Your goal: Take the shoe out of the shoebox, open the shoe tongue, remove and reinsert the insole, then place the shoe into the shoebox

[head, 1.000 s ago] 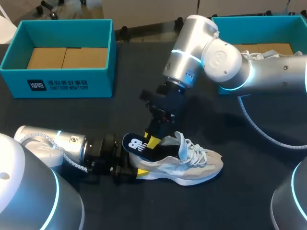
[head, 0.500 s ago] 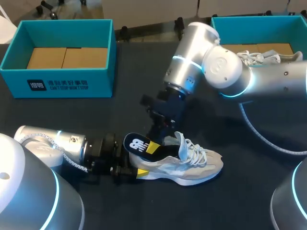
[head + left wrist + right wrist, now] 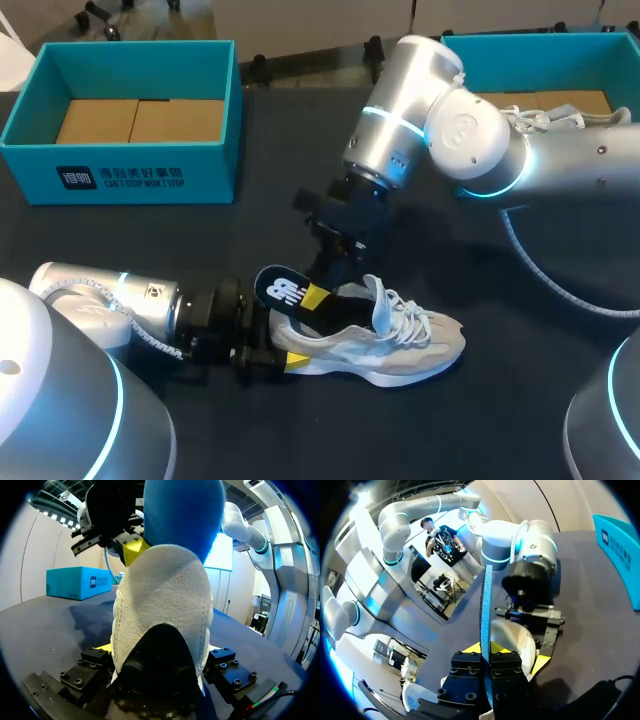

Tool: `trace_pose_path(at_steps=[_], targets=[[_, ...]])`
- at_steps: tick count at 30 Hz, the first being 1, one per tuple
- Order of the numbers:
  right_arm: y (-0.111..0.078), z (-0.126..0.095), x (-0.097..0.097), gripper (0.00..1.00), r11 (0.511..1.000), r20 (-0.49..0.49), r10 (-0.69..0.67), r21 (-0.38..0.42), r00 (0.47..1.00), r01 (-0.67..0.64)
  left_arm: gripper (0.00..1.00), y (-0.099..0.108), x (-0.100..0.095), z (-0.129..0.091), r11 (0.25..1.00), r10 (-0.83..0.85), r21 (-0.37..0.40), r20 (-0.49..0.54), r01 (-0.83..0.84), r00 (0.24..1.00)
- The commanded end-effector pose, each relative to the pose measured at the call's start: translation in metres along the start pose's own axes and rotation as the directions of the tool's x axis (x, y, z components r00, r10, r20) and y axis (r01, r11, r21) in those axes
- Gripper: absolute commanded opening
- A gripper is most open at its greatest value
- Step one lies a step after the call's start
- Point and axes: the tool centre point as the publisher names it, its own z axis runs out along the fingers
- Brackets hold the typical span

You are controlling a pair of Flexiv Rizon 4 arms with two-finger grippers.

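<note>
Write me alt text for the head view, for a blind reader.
The right gripper holds a dark insole, its heel end raised above the opening of a grey-white sneaker lying on the black table, while the left gripper clamps the sneaker's heel. A teal left shoebox and right shoebox stand at the back.

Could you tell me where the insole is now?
Head view, lower middle: the insole is pinched in the right end effector, angled up over the shoe heel.

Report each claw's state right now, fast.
Left claw: closed on the heel of the shoe.
Right claw: closed on the insole, which sticks up out of the shoe.
</note>
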Motion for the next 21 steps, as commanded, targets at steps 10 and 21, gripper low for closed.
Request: trace_pose_path(at_steps=[10, 21], targets=[[0.029, -0.023, 0.013, 0.0, 0.993, 0.121, -0.08, -0.081, 0.989, 0.09, 0.0, -0.001, -0.001, 0.0, 1.0, -0.001, 0.0, 0.0, 0.001, 1.0], [0.038, -0.03, 0.019, 0.0, 0.975, 0.176, -0.148, -0.137, 0.973, 0.173, 0.0, -0.001, -0.001, 0.0, 1.0, -0.001, 0.0, 0.0, 0.001, 1.0]])
